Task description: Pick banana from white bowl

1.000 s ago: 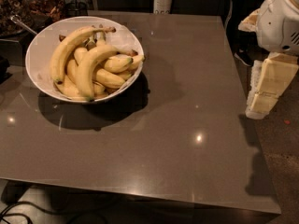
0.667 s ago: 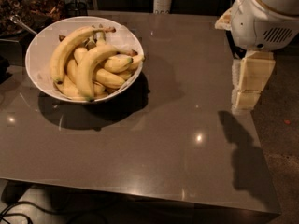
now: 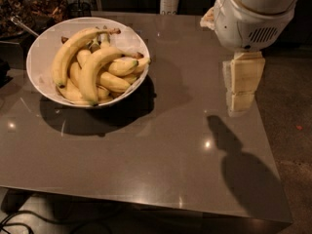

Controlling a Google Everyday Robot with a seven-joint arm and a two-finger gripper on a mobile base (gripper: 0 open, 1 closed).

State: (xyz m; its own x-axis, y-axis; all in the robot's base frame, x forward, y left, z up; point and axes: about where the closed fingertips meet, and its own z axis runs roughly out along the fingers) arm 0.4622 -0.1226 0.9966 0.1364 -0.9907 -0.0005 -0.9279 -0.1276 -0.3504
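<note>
While the banana (image 3: 93, 71) lies in the white bowl (image 3: 41, 52), claw (image 3: 241, 89) pointing down well apart, holding nothing.

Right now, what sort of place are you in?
Likely a kitchen or break area: a white bowl of bananas on a glossy grey table, clutter behind it. The hand hangs above the table's right edge.

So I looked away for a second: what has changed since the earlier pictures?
The hand has moved left over the right edge of the table, nearer the white bowl. Nothing was taken hold of. The banana and white bowl stayed put.
</note>
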